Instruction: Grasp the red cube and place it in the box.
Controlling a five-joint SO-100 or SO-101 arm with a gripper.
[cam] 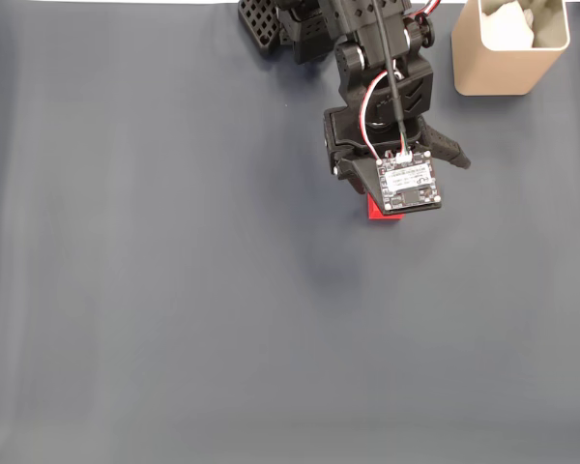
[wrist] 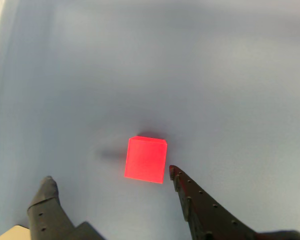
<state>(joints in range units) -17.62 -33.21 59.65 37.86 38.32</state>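
The red cube (wrist: 146, 159) rests on the grey-blue table surface, in the middle of the wrist view. My gripper (wrist: 110, 179) is open; its two black fingertips sit just short of the cube, one at the cube's lower right corner, the other well off to the left. In the fixed view the cube (cam: 379, 213) peeks out from under the arm's camera board, mostly covered by it. The box (cam: 507, 48), tan with a pale rim and white inside, stands at the top right of the fixed view, just to the right of the arm.
The arm's black base (cam: 300, 24) stands at the table's back edge. A grey mat (cam: 174, 290) covers the table, with open room to the left and front.
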